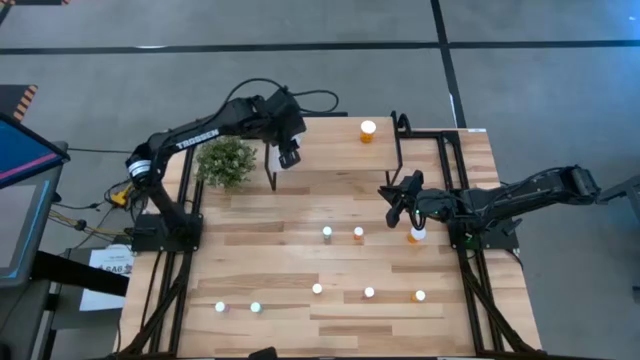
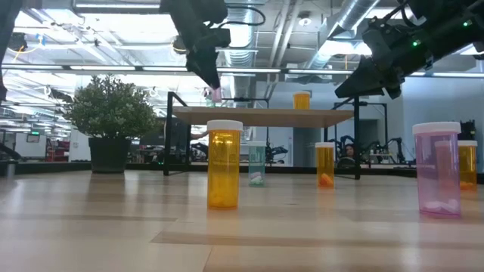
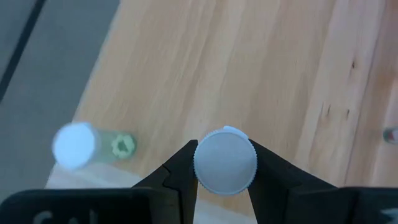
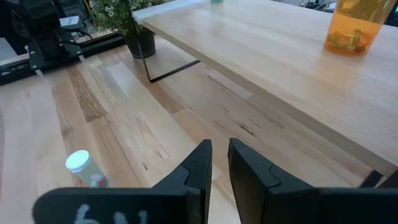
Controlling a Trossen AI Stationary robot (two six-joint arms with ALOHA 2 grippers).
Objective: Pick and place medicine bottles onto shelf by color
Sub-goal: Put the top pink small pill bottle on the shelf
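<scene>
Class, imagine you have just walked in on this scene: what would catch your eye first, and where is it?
First, the left gripper, raised over the shelf near the potted plant, its jaws clamped on a white-capped bottle. A lone orange bottle already stands on the shelf's far side. The right gripper hangs empty, jaws shut, at the shelf's right end, while more bottles dot the tabletop.

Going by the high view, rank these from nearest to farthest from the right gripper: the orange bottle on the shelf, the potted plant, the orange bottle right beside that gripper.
Measured from the right gripper:
1. Orange bottle on the table, just beside it, toward the table's front.
2. Orange bottle on the shelf, at the back.
3. Potted plant, far across on the left arm's side.
</scene>
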